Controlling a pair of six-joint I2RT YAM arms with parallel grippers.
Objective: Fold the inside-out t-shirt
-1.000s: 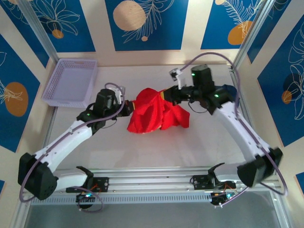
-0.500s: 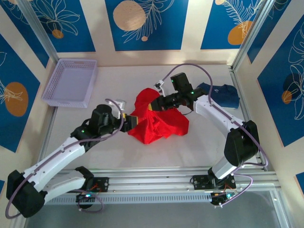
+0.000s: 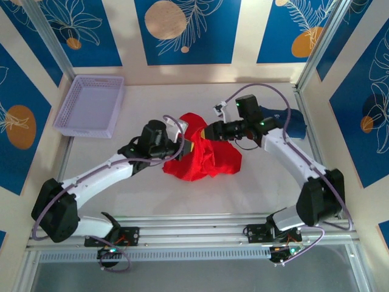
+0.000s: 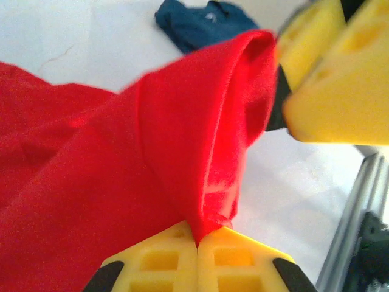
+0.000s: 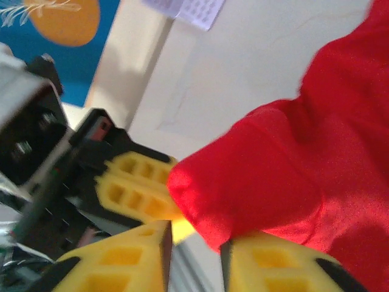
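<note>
Red t-shirt edge clamped between left fingers; right fingers parted beside it (bare table around).

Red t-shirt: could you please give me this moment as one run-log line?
red t-shirt: bunched mid-table, unfolded | left pincer: shut on a shirt fold | right pincer: jaws apart at the cloth

We see a plain bright red soft cloth t-shirt crumpled in a heap on the table. One edge stands drawn up taut.
</note>
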